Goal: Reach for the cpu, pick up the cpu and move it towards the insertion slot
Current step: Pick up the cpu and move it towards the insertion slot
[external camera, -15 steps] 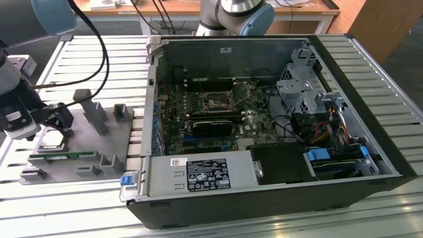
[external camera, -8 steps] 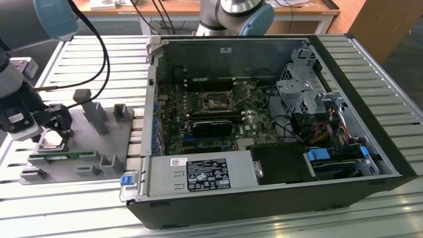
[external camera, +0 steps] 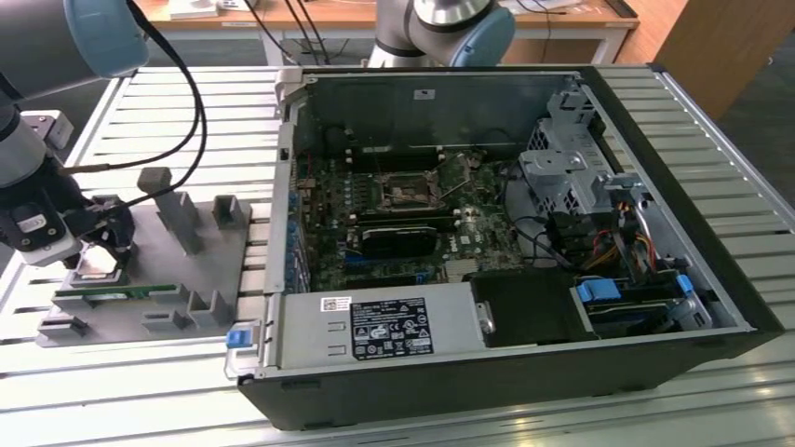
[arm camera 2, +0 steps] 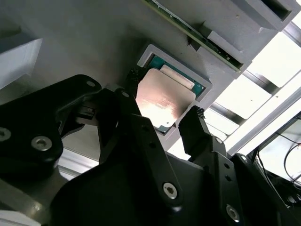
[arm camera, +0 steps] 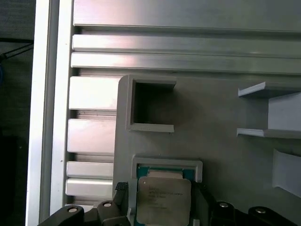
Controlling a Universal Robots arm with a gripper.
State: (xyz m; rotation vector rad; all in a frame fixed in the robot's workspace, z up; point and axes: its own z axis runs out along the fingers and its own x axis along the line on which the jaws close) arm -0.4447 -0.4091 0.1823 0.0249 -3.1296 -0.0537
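The cpu (arm camera: 162, 201), a flat square chip with a silvery top, lies in a grey-rimmed pocket (arm camera: 167, 163) of the grey fixture (external camera: 186, 270) at the exterior view's left. My gripper (external camera: 102, 253) is down over that pocket. In both wrist views its black fingers (arm camera 2: 194, 123) stand open on two opposite sides of the cpu (arm camera 2: 164, 98), so the gripper (arm camera 2: 163, 94) is not shut on it. The cpu looks level with the pocket. The insertion slot (external camera: 408, 193), a dark square socket in a metal bracket, sits on the motherboard inside the open computer case, well off to the exterior view's right.
A green memory stick (external camera: 114, 292) lies on the fixture beside the cpu pocket. Grey posts (external camera: 174, 219) stand up from the fixture between me and the case wall (external camera: 289, 177). An empty square pocket (arm camera: 150, 106) is nearby. Cables hang from the arm.
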